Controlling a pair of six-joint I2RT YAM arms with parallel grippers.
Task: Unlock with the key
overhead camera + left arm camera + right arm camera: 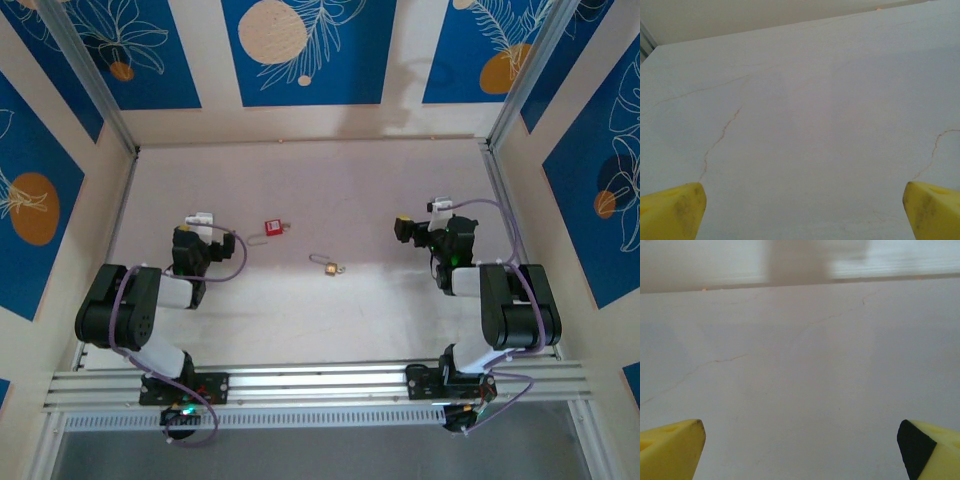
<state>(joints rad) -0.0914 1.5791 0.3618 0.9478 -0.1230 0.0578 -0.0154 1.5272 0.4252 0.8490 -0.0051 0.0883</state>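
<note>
You have one brass padlock with a key (326,265) in it lying flat on the tabletop (380,180), just below the frame's centre. One red padlock (273,228) lies up-left of it, near but not touching. Both sit between your two arms, likely so either can reach them. The left jaws and right jaws stand spread wide, holding nothing, over bare tabletop at mid-left and mid-right.

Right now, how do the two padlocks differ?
One padlock is red and blocky; the other is brassy and blocky, with a wire shackle. The red one lies farther back and to the left; the brassy one sits near the middle. Both rest on the table, apart from each other.
</note>
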